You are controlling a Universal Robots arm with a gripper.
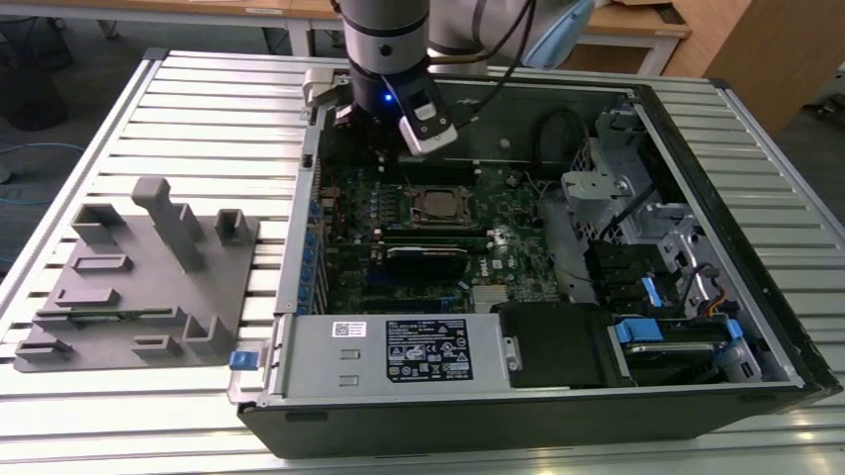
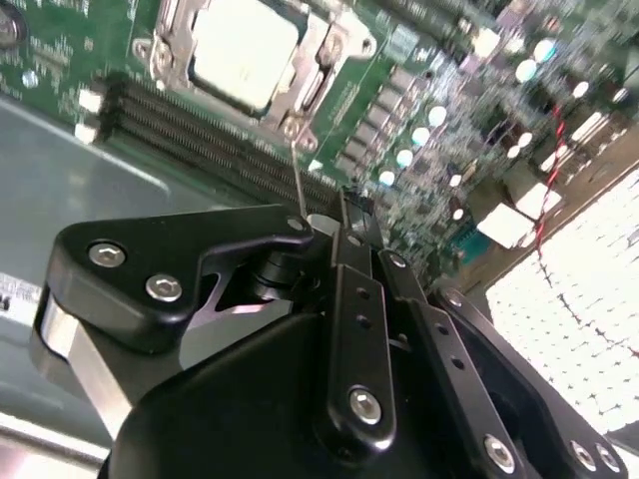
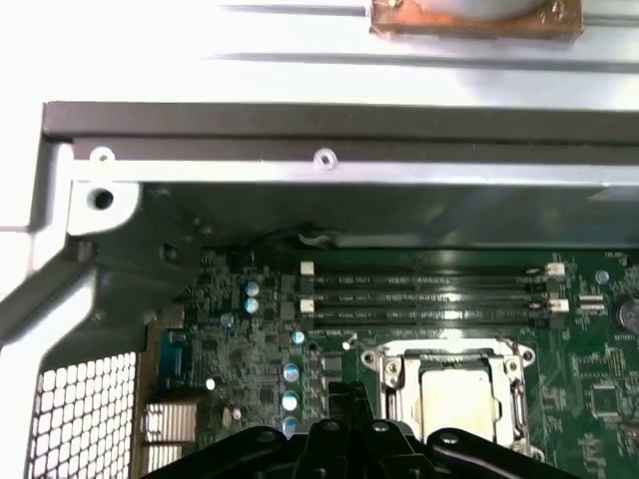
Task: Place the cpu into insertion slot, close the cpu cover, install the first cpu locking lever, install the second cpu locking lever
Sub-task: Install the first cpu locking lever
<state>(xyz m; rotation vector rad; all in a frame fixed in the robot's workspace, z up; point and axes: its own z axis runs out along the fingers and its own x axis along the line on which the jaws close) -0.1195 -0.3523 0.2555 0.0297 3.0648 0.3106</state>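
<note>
Cpu: the cpu [image 2: 245,50] lies flat in the insertion slot [image 1: 414,208], silvery top facing up, on the green circuit board [image 3: 250,349].
Cpu cover: the cpu cover [image 2: 321,80] appears folded down around the chip, which shows through its window.
Locking lever: a thin locking lever [image 2: 296,165] rises from the socket's corner, apparently unlatched.
Gripper: the gripper [image 2: 351,222] hovers just beside the socket, jaws drawn together, its tip at the rod's upper end; whether it pinches the rod cannot be told.
Setting: an open computer case [image 1: 528,416] gives the arm access from above.
</note>
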